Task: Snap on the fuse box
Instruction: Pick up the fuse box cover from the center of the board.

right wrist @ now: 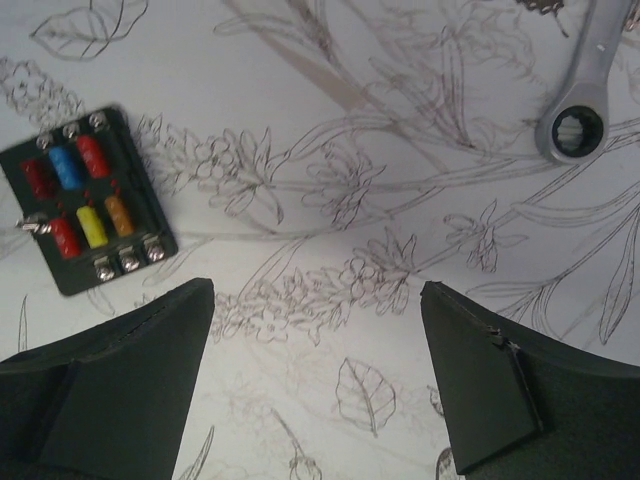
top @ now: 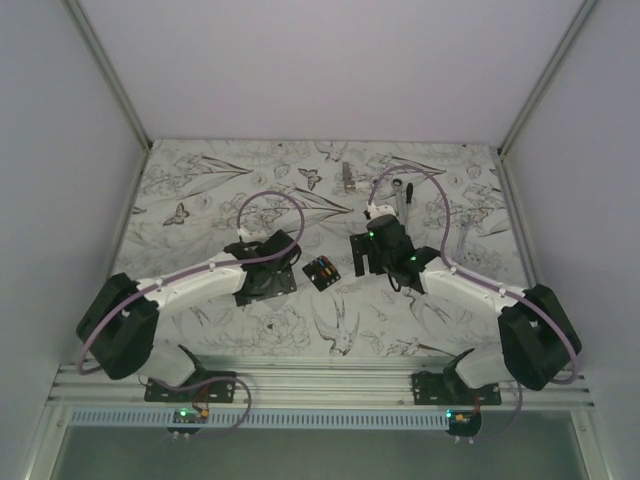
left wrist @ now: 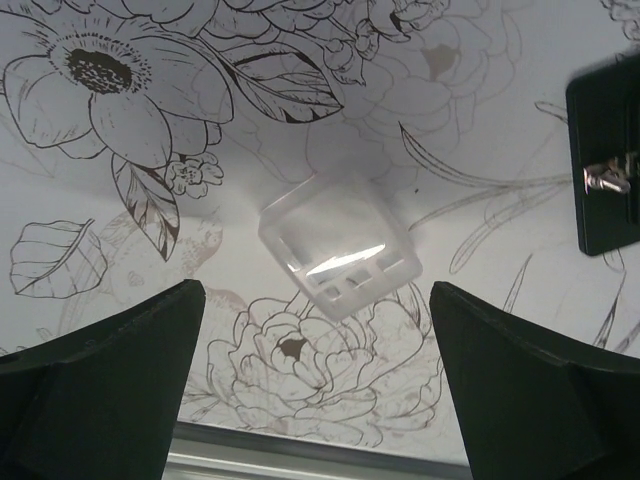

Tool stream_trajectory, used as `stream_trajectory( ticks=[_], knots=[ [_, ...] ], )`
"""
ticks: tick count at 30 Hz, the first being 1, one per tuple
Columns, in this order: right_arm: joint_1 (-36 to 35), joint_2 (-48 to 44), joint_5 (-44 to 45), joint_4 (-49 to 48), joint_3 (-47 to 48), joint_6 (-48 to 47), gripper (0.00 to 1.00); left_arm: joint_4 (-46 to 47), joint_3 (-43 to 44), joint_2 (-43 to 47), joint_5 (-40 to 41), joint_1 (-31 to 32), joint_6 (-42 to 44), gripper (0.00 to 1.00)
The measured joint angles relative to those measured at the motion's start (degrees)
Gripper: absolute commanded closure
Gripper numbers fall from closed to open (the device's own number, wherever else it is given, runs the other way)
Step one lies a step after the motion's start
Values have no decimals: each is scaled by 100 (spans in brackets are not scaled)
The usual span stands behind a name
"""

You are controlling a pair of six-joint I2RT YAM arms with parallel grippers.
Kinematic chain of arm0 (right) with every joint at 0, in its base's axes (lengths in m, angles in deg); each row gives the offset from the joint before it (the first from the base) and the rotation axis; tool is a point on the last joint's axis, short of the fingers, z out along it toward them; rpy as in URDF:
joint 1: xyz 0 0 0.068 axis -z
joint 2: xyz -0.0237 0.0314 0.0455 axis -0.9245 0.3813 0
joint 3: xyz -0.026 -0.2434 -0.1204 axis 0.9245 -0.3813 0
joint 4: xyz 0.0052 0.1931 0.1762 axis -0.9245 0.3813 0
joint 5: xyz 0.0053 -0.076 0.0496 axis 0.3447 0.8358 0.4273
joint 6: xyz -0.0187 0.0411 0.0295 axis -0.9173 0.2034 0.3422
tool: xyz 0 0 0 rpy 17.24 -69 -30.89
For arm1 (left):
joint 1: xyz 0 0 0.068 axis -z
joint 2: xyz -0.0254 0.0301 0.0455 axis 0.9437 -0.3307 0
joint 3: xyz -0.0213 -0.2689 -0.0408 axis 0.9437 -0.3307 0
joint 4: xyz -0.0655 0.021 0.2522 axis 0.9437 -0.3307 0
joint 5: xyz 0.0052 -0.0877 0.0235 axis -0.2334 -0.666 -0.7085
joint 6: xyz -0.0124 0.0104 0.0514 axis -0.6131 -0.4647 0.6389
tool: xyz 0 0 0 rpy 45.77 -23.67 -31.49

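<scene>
The fuse box (top: 321,271) is a small black block with red, blue, yellow and orange fuses, lying flat on the table between the two arms. It shows at the left of the right wrist view (right wrist: 85,200) and as a black edge at the right of the left wrist view (left wrist: 605,160). A clear plastic cover (left wrist: 338,247) lies on the table just beyond my left gripper (left wrist: 313,292), which is open and empty. My right gripper (right wrist: 315,290) is open too, over bare table to the right of the fuse box, holding nothing.
A silver ratchet wrench (right wrist: 575,125) lies at the back right (top: 403,200). A small metal part (top: 346,177) sits near the back edge and a clear item (top: 467,236) at the right. The table's near rail (left wrist: 300,455) runs just behind the left fingers.
</scene>
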Motion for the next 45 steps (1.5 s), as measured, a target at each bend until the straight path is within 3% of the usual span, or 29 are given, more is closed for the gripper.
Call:
stream_trajectory(
  ticks=[12, 21, 28, 40, 45],
  knots=[
    [476, 549, -798, -855, 2, 7, 13, -31, 323, -859, 398, 81, -879, 7],
    [487, 1403, -1464, -1097, 251, 151, 36, -35, 328, -1082, 439, 81, -1029, 16],
    [485, 1731, -2009, -1290, 286, 282, 53, -35, 319, -1080, 435, 79, -975, 30],
    [-61, 1676, -2286, -1539, 92, 632, 54, -31, 310, -935, 317, 68, -557, 46],
    [-348, 1539, -2247, -1633, -85, 822, 48, -31, 310, -660, 219, 50, -234, 55]
  ],
)
